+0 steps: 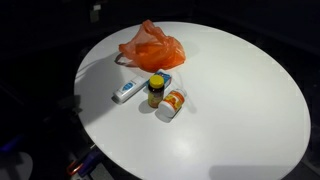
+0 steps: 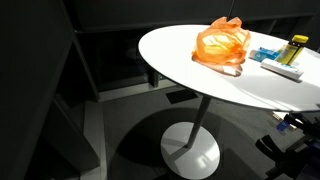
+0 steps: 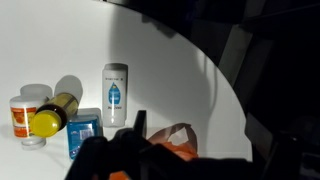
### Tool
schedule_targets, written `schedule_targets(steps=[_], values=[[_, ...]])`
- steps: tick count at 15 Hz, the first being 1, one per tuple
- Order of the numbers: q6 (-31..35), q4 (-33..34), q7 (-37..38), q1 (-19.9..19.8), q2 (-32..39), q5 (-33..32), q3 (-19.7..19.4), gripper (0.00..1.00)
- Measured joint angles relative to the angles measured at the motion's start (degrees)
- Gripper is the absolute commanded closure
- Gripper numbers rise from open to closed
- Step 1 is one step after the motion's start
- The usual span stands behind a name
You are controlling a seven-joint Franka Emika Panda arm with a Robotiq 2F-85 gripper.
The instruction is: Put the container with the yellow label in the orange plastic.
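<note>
The container with the yellow label and yellow lid [image 1: 156, 90] stands near the middle of the round white table [image 1: 240, 100], between a white bottle and an orange-labelled jar. It also shows in an exterior view [image 2: 297, 50] and from above in the wrist view [image 3: 52, 115]. The crumpled orange plastic bag [image 1: 152, 47] lies at the table's edge, also in an exterior view [image 2: 222, 45]. In the wrist view the bag [image 3: 176, 138] sits partly behind my dark fingers. My gripper [image 3: 200, 135] is open and empty, well apart from the container. It does not show in the exterior views.
A white bottle [image 3: 116, 95], a blue box [image 3: 85, 132] and an orange-labelled jar [image 3: 24, 116] lie close around the container. The table stands on a single pedestal [image 2: 192, 150]. The surroundings are dark.
</note>
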Motion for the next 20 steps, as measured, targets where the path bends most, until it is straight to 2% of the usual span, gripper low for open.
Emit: schedule_targets(steps=[8,11,16,20], values=[[0.00,0.00,0.00,0.00,0.00,0.00,0.00,0.00],[0.77,-0.31,0.00,-0.14,0.46,-1.44,1.53,0.00],[7.30,0.37,0.25,-0.14,4.48,-5.74,5.38,0.00],[13.69,0.94,1.19,-1.05,8.58,-9.71,5.77,0.00]])
